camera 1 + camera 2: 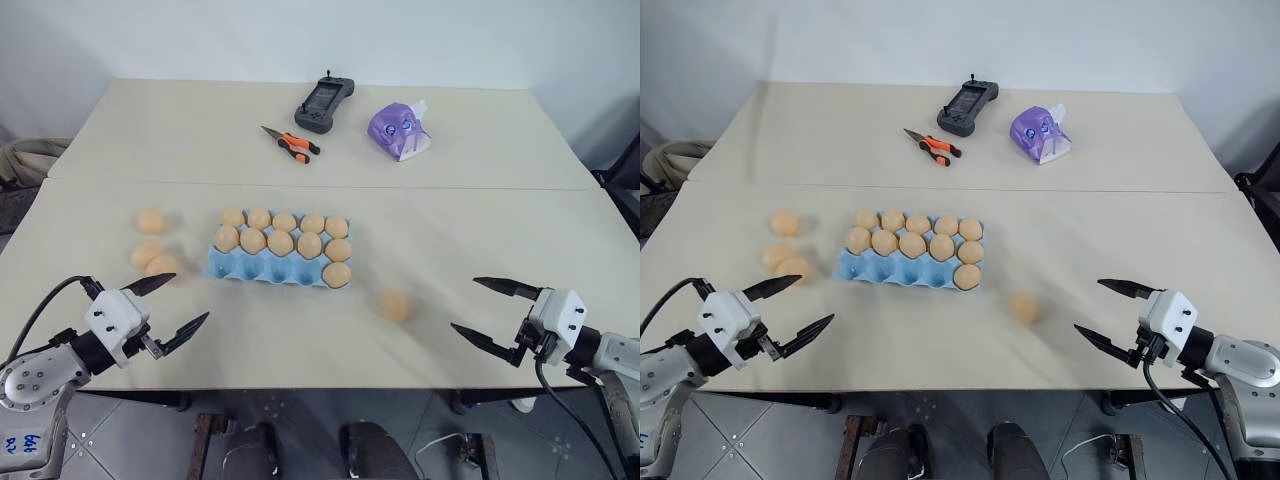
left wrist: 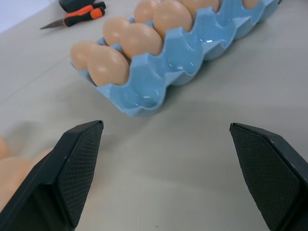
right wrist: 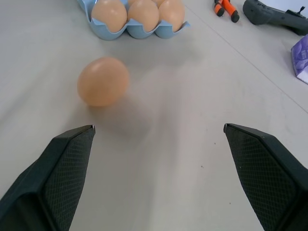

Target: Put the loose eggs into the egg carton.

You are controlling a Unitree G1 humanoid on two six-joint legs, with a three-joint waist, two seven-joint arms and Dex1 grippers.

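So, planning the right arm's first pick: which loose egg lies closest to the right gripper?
The lone egg right of the egg carton, nearest the right gripper. The other three loose eggs cluster left of the carton.

Fifteen eggs, one carton, three other items.
Eleven eggs in egg carton (image 1: 262, 268); four loose eggs (image 1: 395, 306); one pliers (image 1: 291, 144), one controller (image 1: 324, 104), one purple pack (image 1: 400, 131).

Orange-handled pliers (image 1: 290, 144), a black handset (image 1: 324, 104) and a purple pouch (image 1: 399, 130) share the table's (image 1: 500, 230) far side.

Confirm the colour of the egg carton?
Light blue. The egg carton shows best in the left wrist view, its near row of cups mostly empty.
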